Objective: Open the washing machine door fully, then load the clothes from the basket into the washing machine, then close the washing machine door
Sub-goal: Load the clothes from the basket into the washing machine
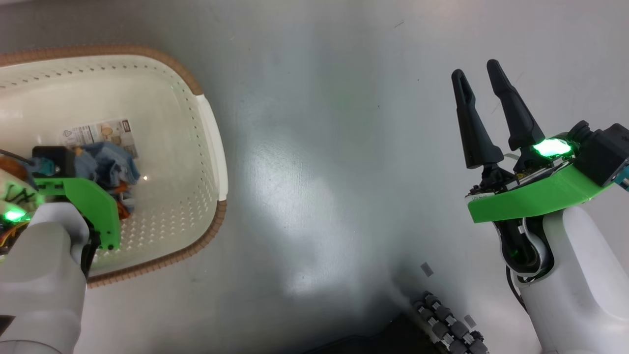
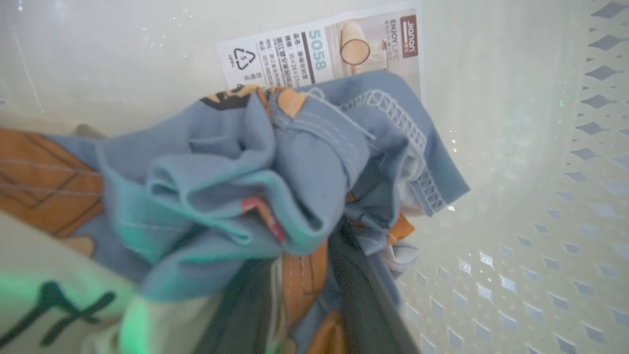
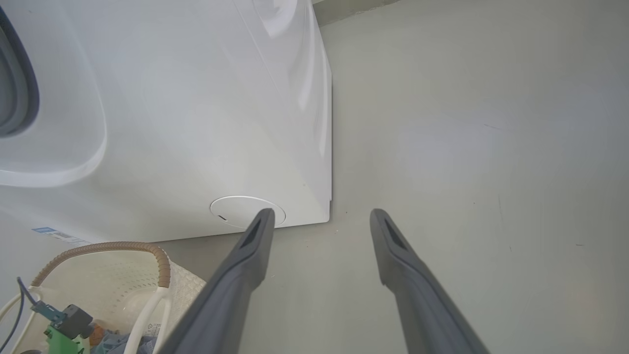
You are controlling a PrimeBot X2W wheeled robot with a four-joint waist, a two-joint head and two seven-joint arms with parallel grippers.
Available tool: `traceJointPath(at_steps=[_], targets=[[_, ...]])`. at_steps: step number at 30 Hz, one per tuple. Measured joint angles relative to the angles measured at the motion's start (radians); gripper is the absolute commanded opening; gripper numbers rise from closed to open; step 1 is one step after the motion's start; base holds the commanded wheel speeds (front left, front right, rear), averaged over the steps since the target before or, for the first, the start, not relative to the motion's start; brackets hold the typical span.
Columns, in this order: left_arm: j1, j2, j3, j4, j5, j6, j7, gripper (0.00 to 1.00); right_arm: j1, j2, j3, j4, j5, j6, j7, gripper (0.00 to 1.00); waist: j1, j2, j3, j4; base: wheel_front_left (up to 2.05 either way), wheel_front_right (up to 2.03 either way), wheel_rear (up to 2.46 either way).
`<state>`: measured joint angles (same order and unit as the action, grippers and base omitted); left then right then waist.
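In the head view, a rounded cream plastic basket with perforated sides and a brown woven-look rim [image 1: 211,147] sits at the left on the glossy grey floor [image 1: 334,147]. Crumpled light blue clothes with orange patches [image 1: 110,167] lie inside it beside a paper label sticker [image 1: 98,132]. The left gripper [image 1: 98,196] reaches down into them, its fingers hidden under a green wrist bracket. The right gripper [image 1: 475,73] hangs well apart over bare floor, fingers spread and empty.

In the left wrist view, the bunched fabric crowds the lens. The dark shapes sunk in its folds are probably the fingers, and I cannot tell whether they are clamped.

In the right wrist view, the spread fingers point at the floor beside a big white boxy washing machine [image 3: 196,123], near its round white flap [image 3: 236,209].
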<state>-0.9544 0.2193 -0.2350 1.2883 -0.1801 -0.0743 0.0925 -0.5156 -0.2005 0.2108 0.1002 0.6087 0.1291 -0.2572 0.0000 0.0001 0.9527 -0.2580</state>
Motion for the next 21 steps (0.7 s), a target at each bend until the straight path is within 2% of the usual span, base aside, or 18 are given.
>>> traceJointPath(at_steps=[14,21], targets=[[-0.003,-0.003,-0.009,0.004,-0.031,-0.002,-0.040,0.00,-0.002,0.002,0.001,0.004,0.000,0.000,0.000,1.00,0.0000,0.0000,-0.016,0.012,0.00,0.00,0.00],[-0.002,-0.011,-0.013,0.005,-0.052,-0.026,-0.069,0.00,-0.007,0.002,0.002,0.008,0.000,0.000,0.000,1.00,0.0000,0.0000,-0.039,0.019,0.00,0.00,0.00]])
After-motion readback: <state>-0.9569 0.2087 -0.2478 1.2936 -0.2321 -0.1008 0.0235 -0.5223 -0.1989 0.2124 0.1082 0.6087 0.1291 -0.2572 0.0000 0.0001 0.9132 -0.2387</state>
